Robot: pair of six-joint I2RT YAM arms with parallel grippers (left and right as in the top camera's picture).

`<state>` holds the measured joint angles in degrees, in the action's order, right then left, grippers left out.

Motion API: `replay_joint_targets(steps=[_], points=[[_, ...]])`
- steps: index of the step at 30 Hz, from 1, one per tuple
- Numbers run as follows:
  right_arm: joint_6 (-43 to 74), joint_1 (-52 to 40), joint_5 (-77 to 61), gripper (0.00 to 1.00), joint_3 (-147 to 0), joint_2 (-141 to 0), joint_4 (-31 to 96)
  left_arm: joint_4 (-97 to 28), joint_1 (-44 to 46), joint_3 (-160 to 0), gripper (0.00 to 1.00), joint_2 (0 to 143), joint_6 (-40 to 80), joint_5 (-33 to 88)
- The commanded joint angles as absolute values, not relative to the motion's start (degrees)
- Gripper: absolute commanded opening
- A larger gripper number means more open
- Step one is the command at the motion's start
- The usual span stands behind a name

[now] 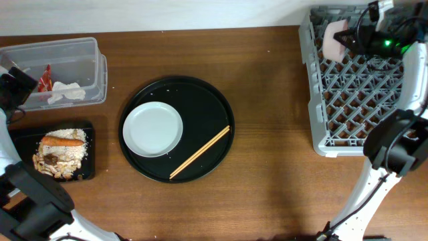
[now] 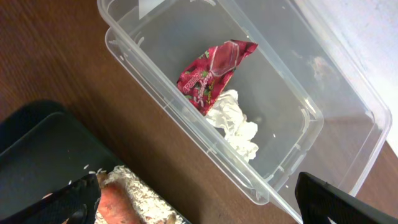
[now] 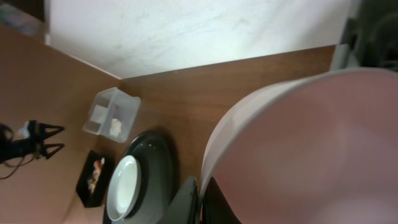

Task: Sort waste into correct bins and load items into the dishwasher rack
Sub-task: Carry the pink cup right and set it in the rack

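My right gripper (image 1: 349,37) is shut on the rim of the pink bowl (image 1: 332,40), holding it tilted over the far left corner of the light-grey dishwasher rack (image 1: 361,100). In the right wrist view the bowl (image 3: 311,149) fills the right side, its rim pinched between the fingertips (image 3: 186,202). The white plate (image 1: 152,128) and wooden chopsticks (image 1: 200,152) lie on the round black tray (image 1: 214,110). My left gripper (image 2: 202,208) is open, hovering between the clear tub (image 2: 298,112) and the black rectangular tray (image 1: 20,137). The tub holds a red wrapper (image 2: 211,74) and a tissue (image 2: 236,124). A carrot (image 1: 65,141), rice and dark scraps lie in the black tray.
The rack fills the right side, up to the table's back edge. Bare brown wood (image 1: 274,127) lies between the round tray and the rack. A white wall (image 3: 199,31) runs behind the table.
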<state>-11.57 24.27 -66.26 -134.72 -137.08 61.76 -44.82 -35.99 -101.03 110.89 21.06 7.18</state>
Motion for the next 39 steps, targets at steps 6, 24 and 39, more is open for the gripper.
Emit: replay_joint_targets(steps=[6,24,39], points=[[-13.06,25.1,-71.72,0.04,-135.22,-140.03,58.63,-44.69,-36.18,-101.3,0.99,110.19,21.19,7.22],[-1.37,37.36,-71.75,0.04,-135.22,-140.03,52.62,-44.69,-36.18,-101.3,0.99,110.19,21.19,7.2],[-2.94,43.13,-68.2,0.04,-135.17,-140.05,52.88,-44.69,-36.18,-101.3,0.99,110.19,21.19,7.2]])
